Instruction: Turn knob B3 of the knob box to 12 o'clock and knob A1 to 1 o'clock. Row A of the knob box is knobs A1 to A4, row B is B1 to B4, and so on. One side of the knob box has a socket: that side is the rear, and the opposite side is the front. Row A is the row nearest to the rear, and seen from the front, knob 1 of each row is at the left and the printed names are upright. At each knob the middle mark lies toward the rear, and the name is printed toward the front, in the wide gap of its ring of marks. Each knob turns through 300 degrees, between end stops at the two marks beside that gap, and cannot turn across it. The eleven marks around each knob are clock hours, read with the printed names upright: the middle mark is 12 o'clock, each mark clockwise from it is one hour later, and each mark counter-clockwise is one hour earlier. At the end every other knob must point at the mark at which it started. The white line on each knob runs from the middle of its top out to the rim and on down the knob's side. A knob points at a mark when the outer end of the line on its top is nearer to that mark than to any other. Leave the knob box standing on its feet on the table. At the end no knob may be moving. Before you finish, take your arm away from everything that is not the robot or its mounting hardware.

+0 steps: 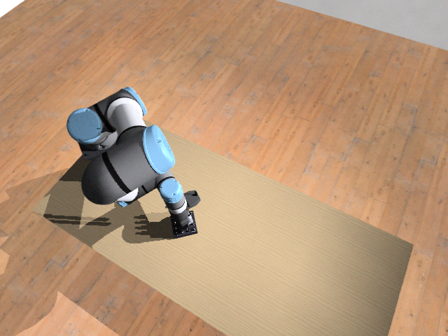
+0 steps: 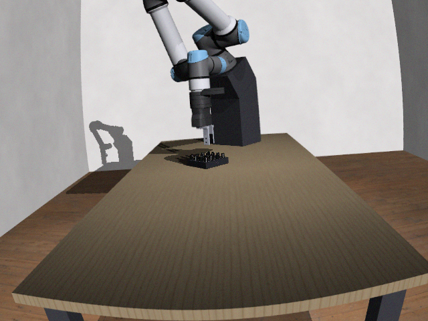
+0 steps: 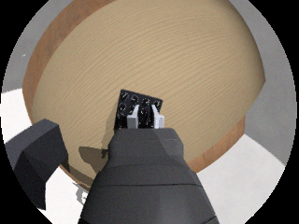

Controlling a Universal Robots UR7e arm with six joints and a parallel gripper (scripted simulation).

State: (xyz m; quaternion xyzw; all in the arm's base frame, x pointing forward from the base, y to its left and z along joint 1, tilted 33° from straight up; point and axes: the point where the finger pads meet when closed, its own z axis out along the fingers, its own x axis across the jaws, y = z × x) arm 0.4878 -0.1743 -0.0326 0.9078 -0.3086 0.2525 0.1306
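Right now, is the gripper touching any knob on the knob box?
No. In the exterior view the gripper hangs above the knob box, with a visible gap between its fingertips and the knobs.

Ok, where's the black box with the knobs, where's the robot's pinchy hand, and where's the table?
knob box [image 2: 211,162]: exterior view, on its front side wall.
gripper [image 2: 208,139]: exterior view, between the fingertips, above the box.
table [image 2: 221,241]: exterior view, on bare wooden top.

The arm folded back on itself, its wrist pointing straight down. The gripper [image 2: 208,137] hung vertical with its pale fingers parted a moderate way (roughly a third of their reach), gripping nothing and touching nothing beneath them.
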